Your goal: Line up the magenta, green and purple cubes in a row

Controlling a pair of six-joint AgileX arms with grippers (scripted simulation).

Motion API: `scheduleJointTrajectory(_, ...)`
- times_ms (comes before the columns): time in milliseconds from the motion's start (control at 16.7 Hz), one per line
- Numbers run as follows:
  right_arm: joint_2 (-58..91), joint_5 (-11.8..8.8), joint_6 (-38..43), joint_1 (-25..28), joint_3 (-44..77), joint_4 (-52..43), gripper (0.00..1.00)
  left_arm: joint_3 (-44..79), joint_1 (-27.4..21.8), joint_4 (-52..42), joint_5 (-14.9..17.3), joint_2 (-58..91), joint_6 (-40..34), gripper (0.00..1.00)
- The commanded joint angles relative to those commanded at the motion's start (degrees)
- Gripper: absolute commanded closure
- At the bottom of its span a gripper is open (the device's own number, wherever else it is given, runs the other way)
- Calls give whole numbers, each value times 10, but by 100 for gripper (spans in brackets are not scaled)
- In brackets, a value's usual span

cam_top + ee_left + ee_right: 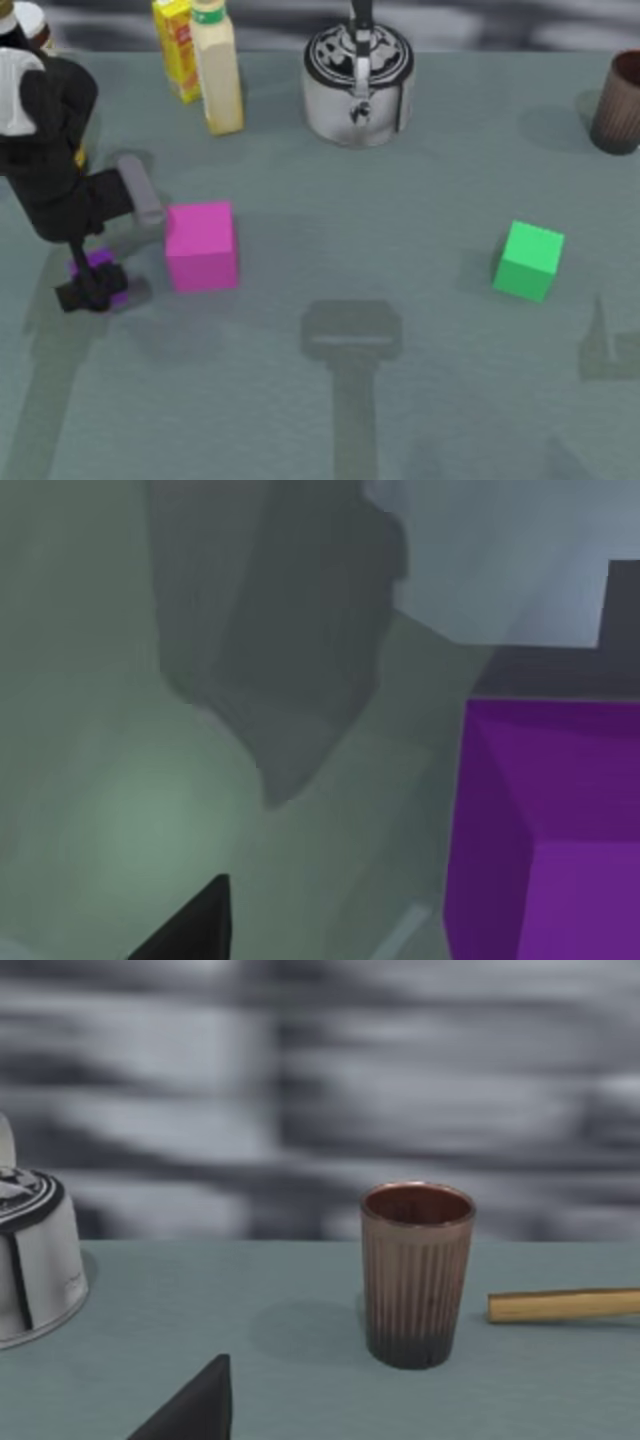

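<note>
left gripper [92,285] sits low at the table's [400,420] left side, right over the purple cube [97,265], which is mostly hidden under it in the top view; only bits of violet show around the fingers. can't tell if the fingers are clamped on the cube or just straddling it. left wrist view shows the purple cube [550,830] very close, filling one corner, with a dark fingertip [195,925] at the edge, no contact visible there.

magenta cube [201,245] sits just beside the purple one, toward the centre, flat on the table, near the arm's grey link but apart from the gripper. green cube [529,260] is well apart from both, over on the right side, slightly rotated.

right arm isn't seen in the top view, only a shadow at the right edge; its wrist view shows a dark fingertip [195,1410], can't tell its opening.

far edge: yellow box [176,48], cream bottle [216,68], metal kettle [358,80], brown ribbed cup [617,103].
</note>
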Motion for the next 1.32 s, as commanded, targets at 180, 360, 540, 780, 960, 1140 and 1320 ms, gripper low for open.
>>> scheduleJointTrajectory(180, 0, 0, 0, 0, 0, 0, 0, -26, 0, 48, 0, 27, 1, 0)
scheduleJointTrajectory(360, 0, 0, 0, 0, 0, 0, 0, -28, 0, 52, 0, 31, 1, 0)
scheduleJointTrajectory(540, 0, 0, 0, 0, 0, 0, 0, -28, 0, 52, 0, 31, 1, 15)
scheduleJointTrajectory(780, 0, 0, 0, 0, 0, 0, 0, -28, 0, 52, 0, 31, 1, 45)
scheduleJointTrajectory(960, 0, 0, 0, 0, 0, 0, 0, -28, 0, 52, 0, 31, 1, 68)
scheduleJointTrajectory(1140, 0, 0, 0, 0, 0, 0, 0, -28, 0, 52, 0, 31, 1, 90)
scheduleJointTrajectory(1320, 0, 0, 0, 0, 0, 0, 0, -28, 0, 52, 0, 31, 1, 100)
